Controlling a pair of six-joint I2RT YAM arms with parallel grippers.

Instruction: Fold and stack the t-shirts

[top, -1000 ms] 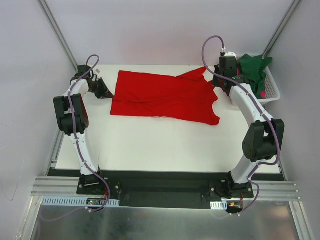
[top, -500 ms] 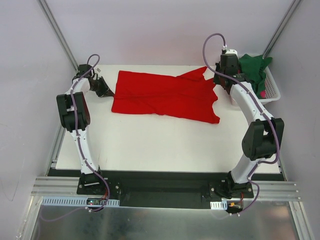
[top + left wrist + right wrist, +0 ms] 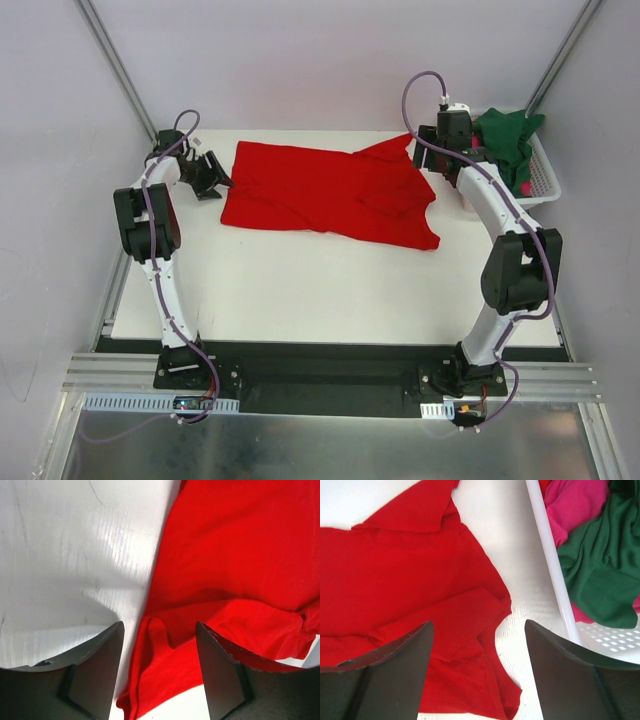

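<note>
Top external — left jaws have just let go and stand parted at the red t-shirt (image 3: 330, 195)'s left edge | shirt lies spread, creased, on the surface (image 3: 300, 290) | right jaws also just released, over its right end | I judge spreading done, folding next.

My claw (image 3: 159, 625) hung with its two dark fingers (image 3: 95, 670) spread apart at the bottom of the view, gripping nothing. A rumpled fold at the edge of the red t-shirt (image 3: 240, 555) lay in the gap between them, and my left finger stood over the bare white tabletop (image 3: 65, 545), where a soft shadow fell. The red cloth filled the right and upper part of the view, smoother higher up.
</note>
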